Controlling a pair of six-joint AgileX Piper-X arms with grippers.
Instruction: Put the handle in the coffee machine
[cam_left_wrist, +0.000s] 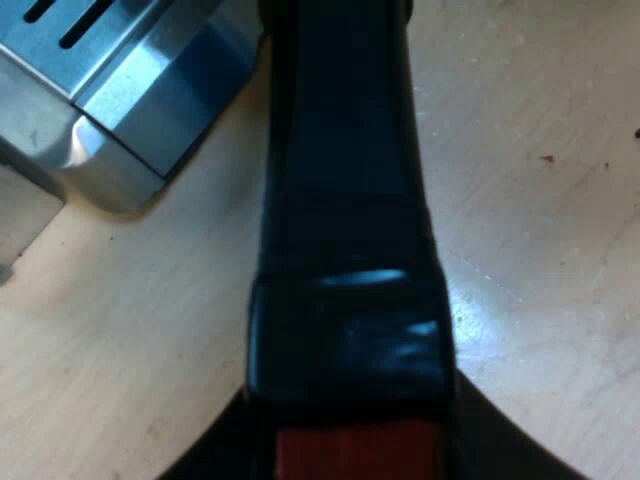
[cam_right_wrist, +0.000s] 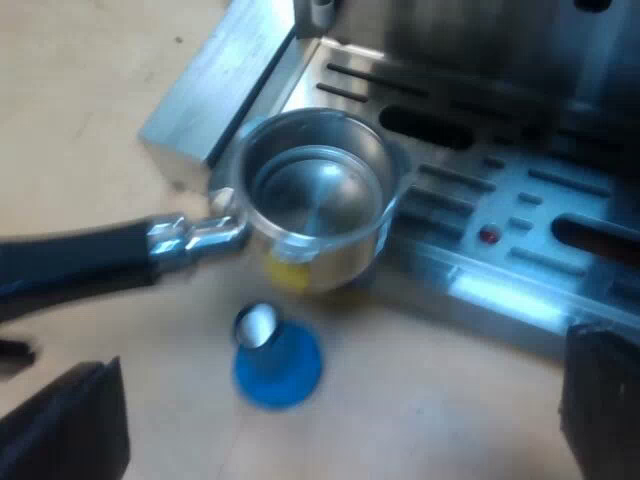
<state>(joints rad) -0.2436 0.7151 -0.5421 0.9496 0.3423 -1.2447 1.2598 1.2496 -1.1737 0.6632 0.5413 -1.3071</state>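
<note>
Handle (cam_left_wrist: 345, 250): clenched in left end effector (cam_left_wrist: 350, 450), which carries the holder (cam_right_wrist: 318, 200) level at the machine (cam_right_wrist: 500, 200), probably ready for insertion.
Right end effector (cam_right_wrist: 335, 405): released, waiting above the tamper (cam_right_wrist: 278, 362).

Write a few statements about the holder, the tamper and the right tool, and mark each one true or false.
1. The holder is locked into the machine. False: it is loose, with its cup at the edge of the tray.
2. A blue tamper stands on the table close to the holder's cup. True.
3. The right tool is shut on the tamper. False: it is open and holds nothing.
4. The holder's cup shows bare metal inside. True.
</note>
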